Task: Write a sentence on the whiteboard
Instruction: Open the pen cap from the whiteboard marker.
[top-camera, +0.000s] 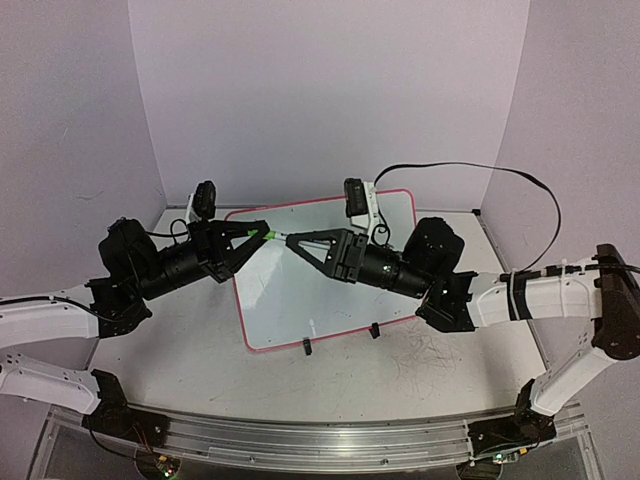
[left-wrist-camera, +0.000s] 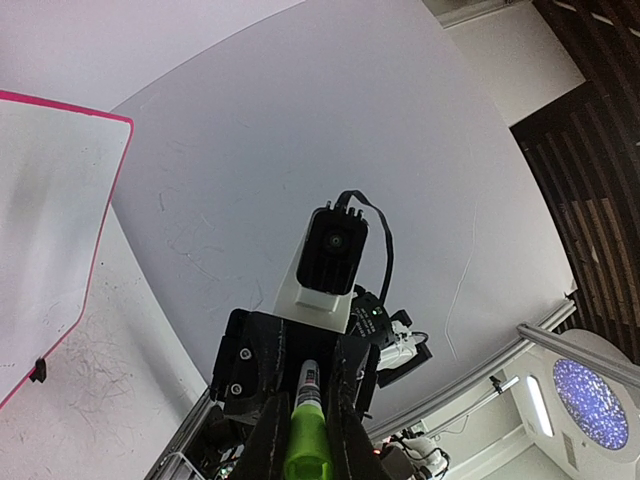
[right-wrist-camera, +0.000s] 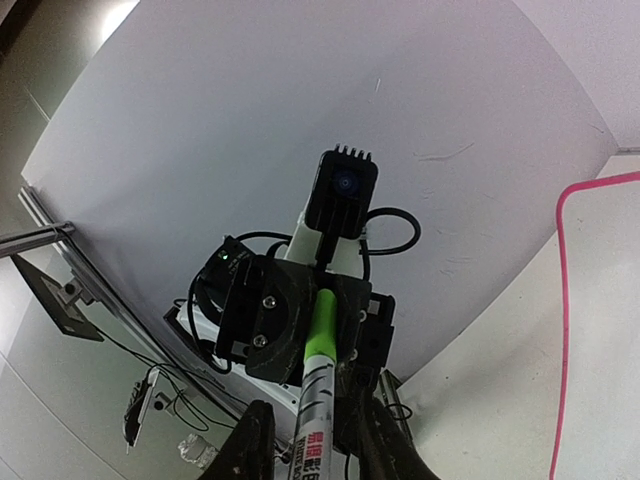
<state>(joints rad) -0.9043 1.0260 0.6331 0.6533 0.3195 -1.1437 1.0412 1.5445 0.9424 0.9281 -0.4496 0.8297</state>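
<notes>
**Top view.** The left end effector (top-camera: 262, 235) and the right end effector (top-camera: 291, 240) meet tip to tip in the air above the far left part of the whiteboard (top-camera: 300, 295). The board lies flat and skewed on the bench (top-camera: 200, 375), with its 2 clip feet (top-camera: 306, 347) on the near edge. 1 marker (top-camera: 281, 238) bridges the tips. No green sentence shows on the board, so I judge that writing has not begun.

**Left wrist view.** The left fingers are closed narrow on the green cap (left-wrist-camera: 305, 440). The barrel runs straight on into the right end effector opposite. The board's pink rim lies at the left.

**Right wrist view.** The right fingers are still closing around the printed white barrel, and the cap end sits in the left fingers beyond.

**Risks.** This looks like uncapping.
- A pull off the marker's axis could twist the barrel in the right grip, which would leave the nib badly angled for writing.
- If the barrel slipped, the marker could drop onto the board.
- A cap that lets go suddenly could jerk both arms apart.

**Edges and room.**
- Walls close the left, far and right sides, and the board's far edge sits near the far wall.
- A black cable (top-camera: 480, 168) loops along the right wall, behind the right arm.
- The freest path is straight apart, left and right, above the board.
- There is also open bench on the near side of the clip feet, marked with grey scratches (top-camera: 430, 350).
</notes>
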